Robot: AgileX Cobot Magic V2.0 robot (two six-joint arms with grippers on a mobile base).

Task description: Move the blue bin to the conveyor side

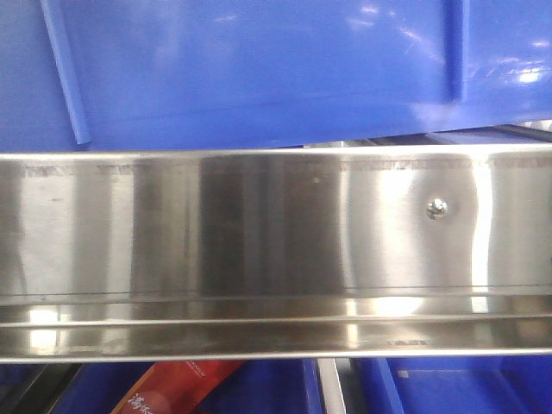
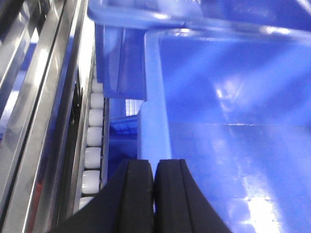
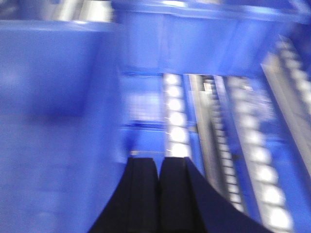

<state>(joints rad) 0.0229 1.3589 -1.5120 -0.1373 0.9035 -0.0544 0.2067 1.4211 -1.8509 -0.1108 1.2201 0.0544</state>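
The blue bin (image 1: 259, 69) fills the top of the front view, tilted a little above the steel rack. In the left wrist view its glossy inside (image 2: 233, 121) lies to the right, and its left rim runs down into my left gripper (image 2: 154, 162), whose black fingers are shut above that rim. The right wrist view is blurred by motion. There the bin's wall (image 3: 58, 121) is at the left, and my right gripper (image 3: 159, 160) is shut at its right rim. The conveyor is out of view.
A shiny stainless-steel rack rail (image 1: 259, 224) crosses the front view. White rollers run beside the bin on the left (image 2: 92, 141) and right (image 3: 177, 121). Another blue bin stands behind (image 2: 146, 14). Below the rail are more blue bins (image 1: 448, 388) and a red packet (image 1: 172, 388).
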